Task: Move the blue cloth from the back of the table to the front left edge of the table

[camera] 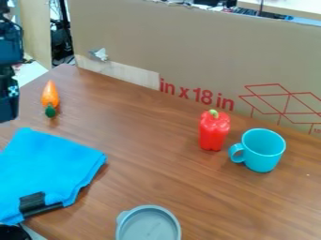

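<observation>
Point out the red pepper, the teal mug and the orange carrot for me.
Red pepper [214,132]: camera view, on the middle of its red body.
Teal mug [261,161]: camera view, on its outer wall below the rim.
Orange carrot [50,97]: camera view, on its orange body, above the green end.

Arm [7,70], blue cloth [47,166] cut off left; grey dish [149,226], bottom

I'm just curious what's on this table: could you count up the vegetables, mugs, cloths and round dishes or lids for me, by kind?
Vegetables: 2 (an orange carrot and a red pepper)
Mugs: 1 (turquoise mug)
Cloths: 1 (blue cloth)
Round dishes or lids: 1 (grey one)
Total: 5
</observation>
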Robot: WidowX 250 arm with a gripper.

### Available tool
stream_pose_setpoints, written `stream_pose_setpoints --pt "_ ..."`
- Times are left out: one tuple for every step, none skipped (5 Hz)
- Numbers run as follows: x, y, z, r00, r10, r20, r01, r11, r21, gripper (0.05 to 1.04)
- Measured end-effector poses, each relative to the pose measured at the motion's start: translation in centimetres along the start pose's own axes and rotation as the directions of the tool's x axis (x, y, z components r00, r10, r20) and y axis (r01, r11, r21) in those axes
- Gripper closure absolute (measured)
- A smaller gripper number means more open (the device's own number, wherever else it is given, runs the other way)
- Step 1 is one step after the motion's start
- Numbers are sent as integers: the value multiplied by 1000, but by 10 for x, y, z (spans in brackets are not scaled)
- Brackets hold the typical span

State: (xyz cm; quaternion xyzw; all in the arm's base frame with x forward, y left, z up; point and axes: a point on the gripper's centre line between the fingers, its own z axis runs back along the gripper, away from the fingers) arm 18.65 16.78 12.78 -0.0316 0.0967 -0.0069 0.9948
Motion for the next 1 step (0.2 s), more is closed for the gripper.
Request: stream_pose_setpoints --pt "1 2 -2 1000 -8 18 8 1000 26 83"
